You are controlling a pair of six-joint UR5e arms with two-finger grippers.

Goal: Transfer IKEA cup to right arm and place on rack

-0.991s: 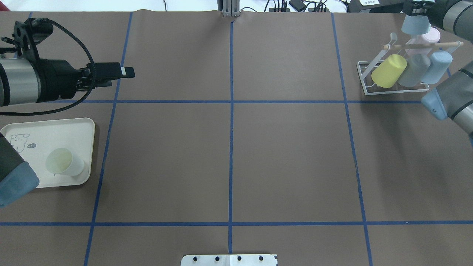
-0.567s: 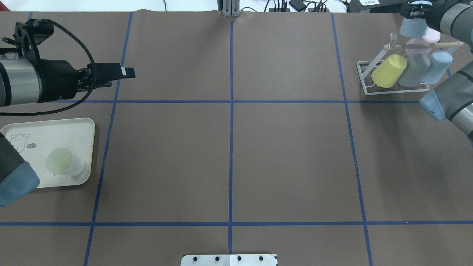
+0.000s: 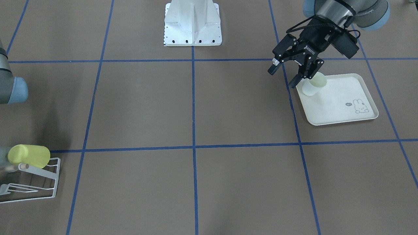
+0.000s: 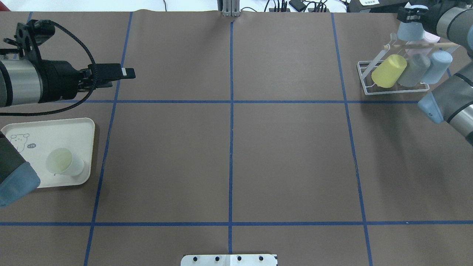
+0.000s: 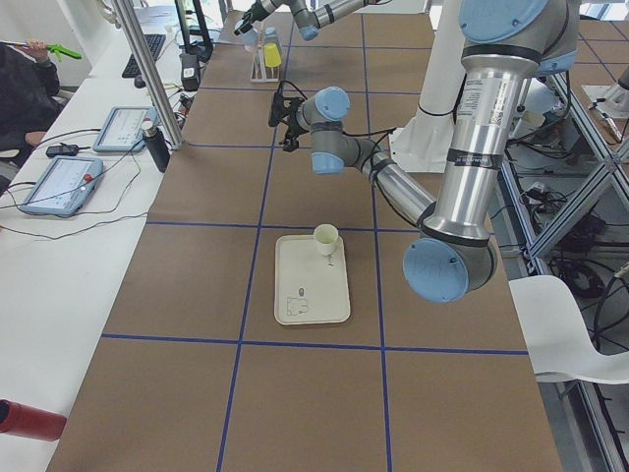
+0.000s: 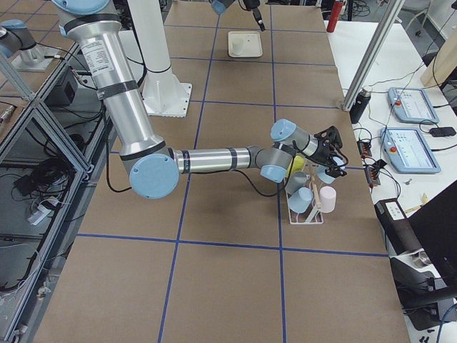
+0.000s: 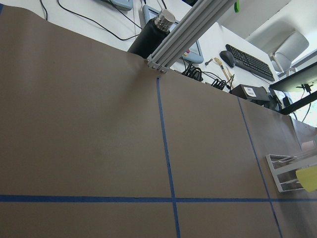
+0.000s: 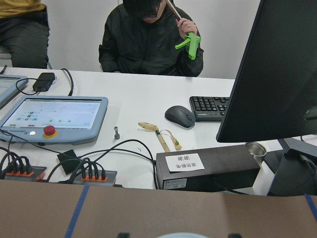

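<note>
Black fingers of the right gripper (image 4: 411, 14) are clenched around a pale blue cup (image 4: 409, 31), holding it in the air over the far side of the rack (image 4: 397, 91). The cup sits just above the rack's light wooden dowel (image 4: 425, 45) and close to a pink cup (image 4: 431, 37) on the rack's back row; whether the two cups touch cannot be told. Three more cups lean on the rack's front prongs in a row: a yellow cup (image 4: 388, 71), a grey cup (image 4: 414, 70) and a second blue cup (image 4: 436, 66). The rack is small, of white wire, and stands on a table (image 4: 288, 155) covered in brown paper marked with blue tape lines. Well apart from the rack, at the opposite end of the table, the left gripper (image 3: 282, 77) hovers with its fingers spread and nothing between them. Just beside it, equally far from the rack, lies a cream tray (image 4: 74, 129) with a small rabbit drawing, and an upright pale yellow-white cup (image 4: 64, 162) stands on the tray.
</note>
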